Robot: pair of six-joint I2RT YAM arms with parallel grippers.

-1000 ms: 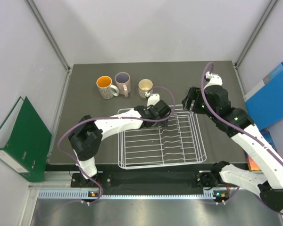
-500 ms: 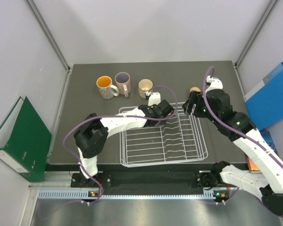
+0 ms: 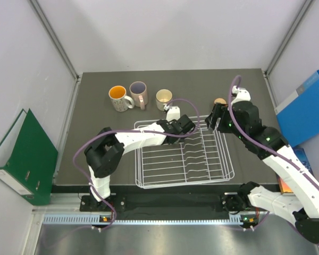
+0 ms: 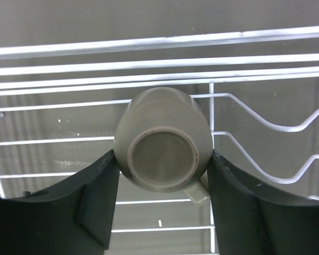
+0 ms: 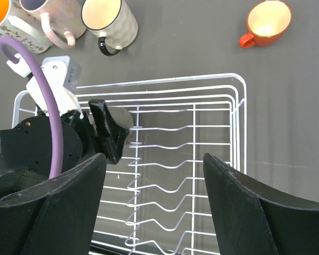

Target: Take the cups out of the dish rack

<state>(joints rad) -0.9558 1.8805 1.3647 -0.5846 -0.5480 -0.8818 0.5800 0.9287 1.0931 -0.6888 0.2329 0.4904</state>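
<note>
Tan, upturned in the dish rack (image 4: pixel 255 40) — the small tan cup (image 4: pixel 163 139), pinched by left gripper (image 4: pixel 162 159); right gripper (image 5: pixel 154 159) spread.

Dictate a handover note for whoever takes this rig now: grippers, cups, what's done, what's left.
Left gripper: closed on the small tan ceramic cup, upside down in the white wire dish rack, not lifted.
Right gripper: open, empty, above the rack's far right corner.
Done: speckled mug with orange inside, pinkish-beige mug, cream mug and small red-orange cup stand on the dark table beyond the rack.
Remaining: lift out the tan cup, set it down.
</note>
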